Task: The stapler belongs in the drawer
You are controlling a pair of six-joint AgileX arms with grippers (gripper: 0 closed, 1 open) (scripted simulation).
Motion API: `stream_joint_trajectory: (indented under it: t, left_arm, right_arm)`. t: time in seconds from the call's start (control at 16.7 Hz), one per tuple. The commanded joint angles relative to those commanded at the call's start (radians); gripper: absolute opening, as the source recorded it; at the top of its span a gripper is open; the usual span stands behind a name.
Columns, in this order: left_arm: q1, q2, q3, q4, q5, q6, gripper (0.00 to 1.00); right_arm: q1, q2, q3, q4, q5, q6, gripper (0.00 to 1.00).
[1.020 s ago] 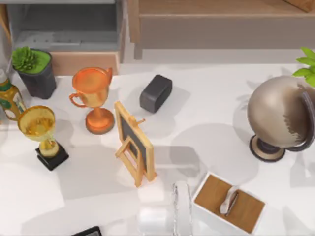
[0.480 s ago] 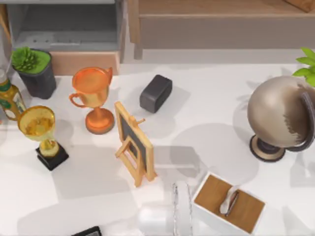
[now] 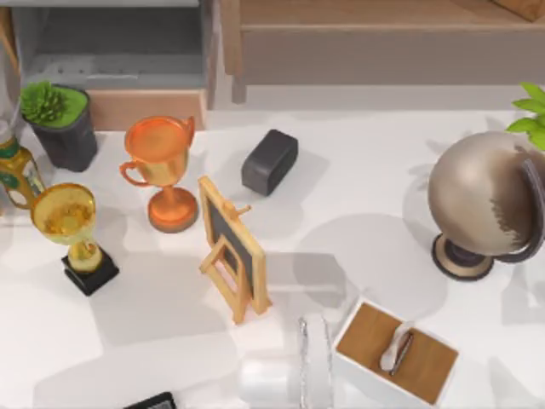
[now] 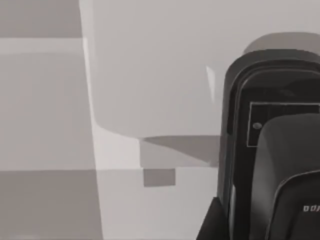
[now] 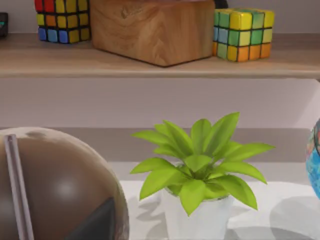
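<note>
Lying at the top view's lower edge, the stapler (image 3: 152,400) is far from the drawer (image 3: 111,64); end effector state unclear.

Barely any change: soft shadows on the table (image 3: 358,170) near its front-left corner have shifted and reshaped slightly, probably from an arm moving overhead. No object looks displaced.

Drawer (image 3: 111,60) back left, stapler (image 3: 152,401) at front edge.
</note>
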Motion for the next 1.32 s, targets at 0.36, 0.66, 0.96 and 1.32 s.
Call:
stream_joint_trajectory:
  t: [0.36, 0.66, 0.96, 1.32]
  left_arm:
    - [0.0, 0.0, 0.0, 0.0, 0.0, 0.0, 0.3]
    - [0.0, 0.0, 0.0, 0.0, 0.0, 0.0, 0.68]
    - [0.0, 0.0, 0.0, 0.0, 0.0, 0.0, 1.0]
    - [0.0, 0.0, 0.0, 0.0, 0.0, 0.0, 1.0]
  right_arm:
    - [0.0, 0.0, 0.0, 0.0, 0.0, 0.0, 1.0]
    - [0.0, 0.0, 0.0, 0.0, 0.0, 0.0, 1.0]
    - [0.0, 0.0, 0.0, 0.0, 0.0, 0.0, 1.0]
    - [0.0, 0.0, 0.0, 0.0, 0.0, 0.0, 1.0]
